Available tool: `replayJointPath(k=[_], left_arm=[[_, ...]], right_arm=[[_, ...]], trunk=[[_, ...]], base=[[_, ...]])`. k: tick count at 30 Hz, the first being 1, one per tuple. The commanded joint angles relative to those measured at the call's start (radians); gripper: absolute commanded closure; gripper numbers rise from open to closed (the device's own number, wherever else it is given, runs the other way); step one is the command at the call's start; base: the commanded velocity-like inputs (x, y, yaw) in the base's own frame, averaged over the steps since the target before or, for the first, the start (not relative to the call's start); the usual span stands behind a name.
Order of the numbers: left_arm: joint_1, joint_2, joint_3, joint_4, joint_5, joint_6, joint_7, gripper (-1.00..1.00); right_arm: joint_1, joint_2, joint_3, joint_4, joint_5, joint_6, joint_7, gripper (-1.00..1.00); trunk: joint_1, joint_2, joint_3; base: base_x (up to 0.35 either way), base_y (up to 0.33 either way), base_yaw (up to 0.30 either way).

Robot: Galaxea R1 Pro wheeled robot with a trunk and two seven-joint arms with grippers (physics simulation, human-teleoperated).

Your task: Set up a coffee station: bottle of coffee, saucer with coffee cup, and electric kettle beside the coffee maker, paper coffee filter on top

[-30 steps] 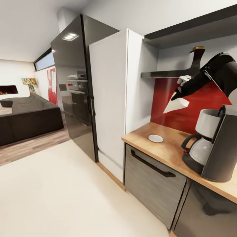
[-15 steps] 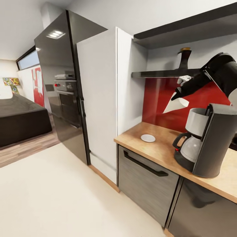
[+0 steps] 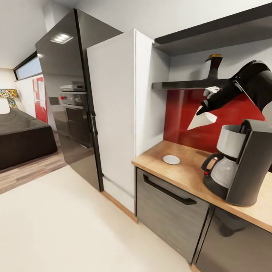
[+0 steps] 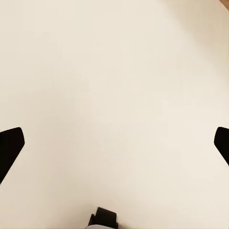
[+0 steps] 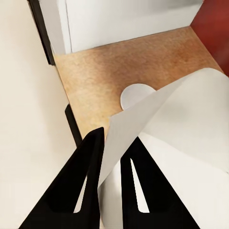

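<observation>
Right hand (image 3: 204,109) clamped on the paper coffee filter (image 3: 202,120), raised above the surface (image 3: 177,172) and just to the side of the coffee maker (image 3: 241,166), with the white cone hanging from the fingertips. In the right wrist view, filter sheet (image 5: 157,143) pinched between the two black fingers (image 5: 86,176), saucer (image 5: 136,95) lying flat on the wood beyond it. Left hand (image 4: 114,143) spread wide open, gripping nothing, pointed down at pale floor (image 4: 114,95).

Compared with a second ago, whole head view swung: fridge and oven column slid toward the view's left, then back a touch, coffee maker ending nearer the middle of the picture. Camera motion, not the things; filter and arm at the same spot in the picture throughout, so carried along with the turn, a little closer to the machine.

Bottle of coffee (image 3: 214,68) on the kitchen shelf (image 3: 189,85), not yet fetched. Saucer (image 3: 171,159) on the surface, well apart from the machine.

Judged from this: filter placement under way, remaining move probably across and down onto the top of the machine
</observation>
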Motion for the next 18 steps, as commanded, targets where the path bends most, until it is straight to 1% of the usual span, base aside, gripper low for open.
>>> replayJointPath(k=[1, 3, 6, 15, 18], left_arm=[[0.000, 0.000, 0.000, -0.001, 0.010, -0.001, 0.000, -1.00], [0.000, 0.000, 0.000, 0.000, 0.010, -0.001, 0.000, -1.00], [-0.001, 0.000, 0.000, -0.001, 0.010, -0.001, 0.000, -1.00], [0.000, 0.000, 0.000, -0.001, 0.010, -0.001, 0.000, -1.00], [0.000, 0.000, 0.000, 0.000, 0.010, -0.001, 0.000, -1.00]], right_arm=[[-0.001, 0.000, 0.001, -0.002, 0.010, 0.006, 0.007, 1.00], [-0.001, 0.001, 0.001, -0.004, 0.010, 0.006, 0.007, 1.00], [-0.001, 0.001, 0.000, -0.008, 0.010, 0.006, 0.007, 1.00], [-0.001, 0.001, 0.000, -0.010, 0.010, 0.007, 0.007, 1.00], [-0.002, 0.001, 0.000, -0.010, 0.010, 0.007, 0.007, 1.00]], trunk=[[0.001, -0.001, -0.001], [0.001, -0.001, -0.001], [0.001, -0.001, -0.001], [0.001, -0.001, -0.001], [0.001, -0.001, -0.001]], base=[[0.204, 0.244, -0.001], [0.210, 0.239, -0.005], [0.119, 0.132, -0.094], [0.020, 0.022, -0.223], [0.034, 0.035, -0.144]])
